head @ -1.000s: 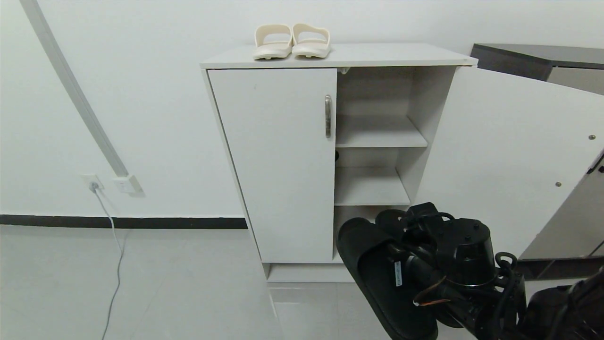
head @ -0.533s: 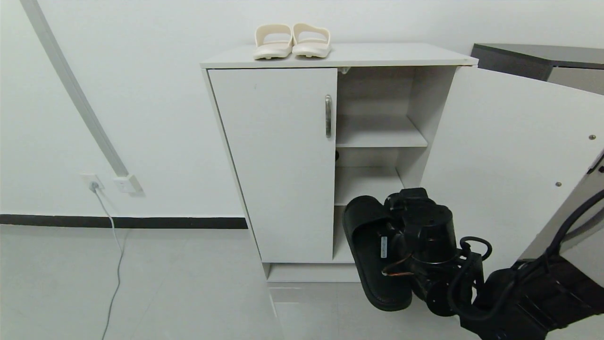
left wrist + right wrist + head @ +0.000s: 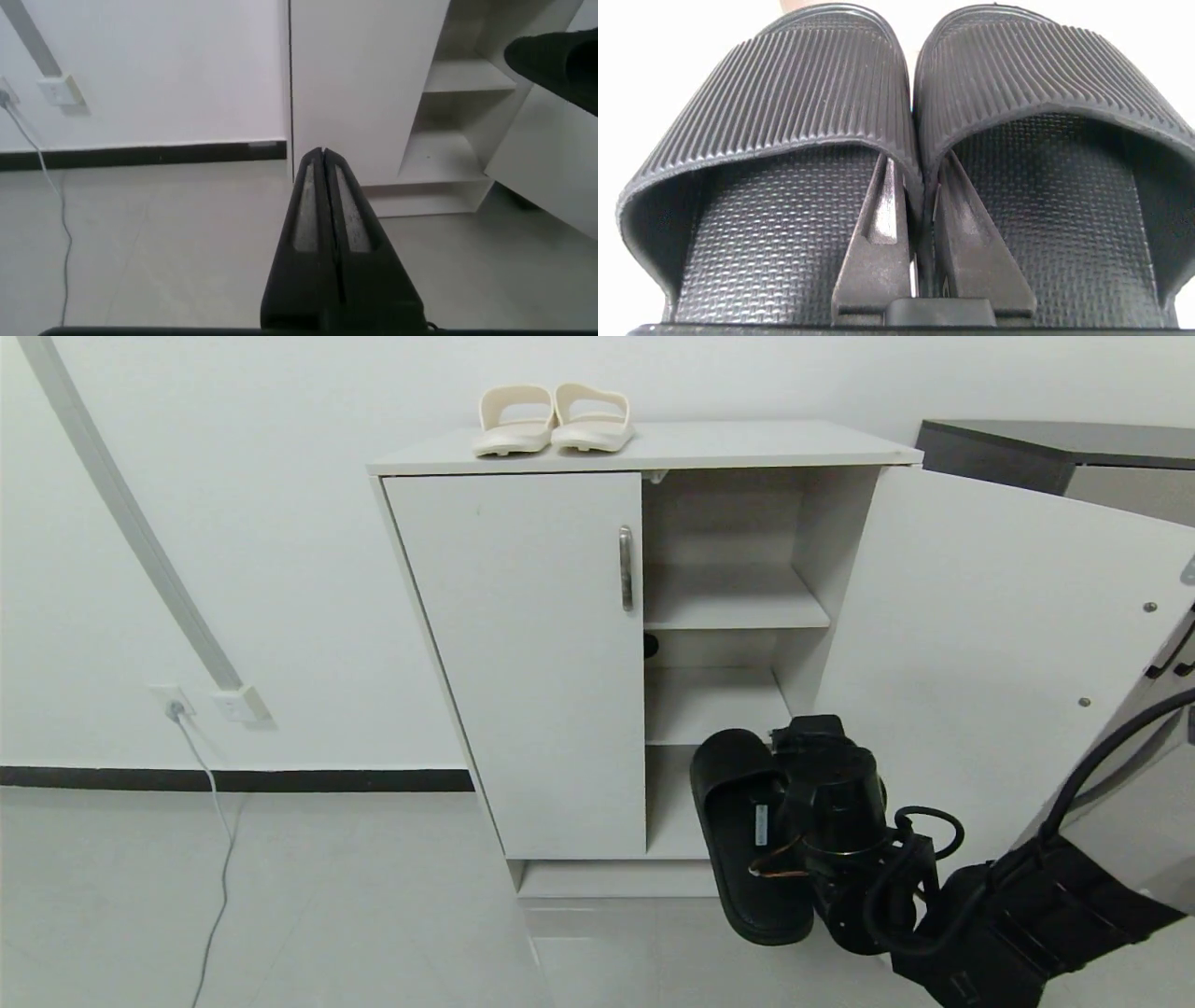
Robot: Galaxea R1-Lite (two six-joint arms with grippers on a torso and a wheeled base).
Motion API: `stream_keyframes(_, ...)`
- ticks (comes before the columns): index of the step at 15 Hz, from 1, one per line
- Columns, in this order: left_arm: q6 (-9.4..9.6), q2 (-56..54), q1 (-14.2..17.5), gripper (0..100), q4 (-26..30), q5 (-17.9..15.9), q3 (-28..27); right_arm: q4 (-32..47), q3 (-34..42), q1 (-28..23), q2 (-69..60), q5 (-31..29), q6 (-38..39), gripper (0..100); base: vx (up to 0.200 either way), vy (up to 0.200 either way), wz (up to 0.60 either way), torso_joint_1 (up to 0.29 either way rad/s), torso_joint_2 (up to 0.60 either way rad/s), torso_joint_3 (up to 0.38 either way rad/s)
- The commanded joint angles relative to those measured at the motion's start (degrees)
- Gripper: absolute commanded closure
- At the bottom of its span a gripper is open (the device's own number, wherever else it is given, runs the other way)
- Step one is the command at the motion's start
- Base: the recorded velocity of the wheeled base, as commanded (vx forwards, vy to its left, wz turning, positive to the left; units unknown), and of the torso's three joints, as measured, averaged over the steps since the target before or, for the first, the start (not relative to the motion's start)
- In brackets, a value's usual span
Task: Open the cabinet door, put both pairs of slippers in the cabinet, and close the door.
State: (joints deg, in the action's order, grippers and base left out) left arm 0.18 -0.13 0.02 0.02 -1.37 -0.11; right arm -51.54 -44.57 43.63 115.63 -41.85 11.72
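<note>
Since 1 s ago R gripper, clamped on inner edges of black slippers, moves them up to low opening of cabinet, right door open; beige pair sits on top; L gripper pressed together, empty.

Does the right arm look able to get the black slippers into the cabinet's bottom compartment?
Probably yes: the right door stands wide open, and the right gripper holds the black slippers just before the bottom compartment, nothing between.
</note>
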Motion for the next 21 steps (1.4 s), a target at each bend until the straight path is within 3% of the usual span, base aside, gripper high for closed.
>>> stream_keyframes(1,-0.01,0.13,-0.02,100,0.06,0.05,0.02,-1.46,-0.34,0.14,2.15,0.37,-0.03,100,0.0,0.0,0.0,0.0,0.0,0.0)
stream_keyframes(3,-0.01,0.13,-0.02,100,0.06,0.05,0.02,-4.88,-0.52,-0.92,4.78,0.37,-0.47,100,0.0,0.0,0.0,0.0,0.0,0.0)
stream_keyframes(11,-0.01,0.13,-0.02,100,0.06,0.05,0.02,-5.94,-6.76,-2.23,12.87,0.89,-0.64,100,0.0,0.0,0.0,0.0,0.0,0.0)
stream_keyframes(21,-0.01,0.13,-0.11,100,0.06,0.05,0.02,-8.31,-7.55,-2.76,15.24,0.72,-0.73,100,0.0,0.0,0.0,0.0,0.0,0.0)
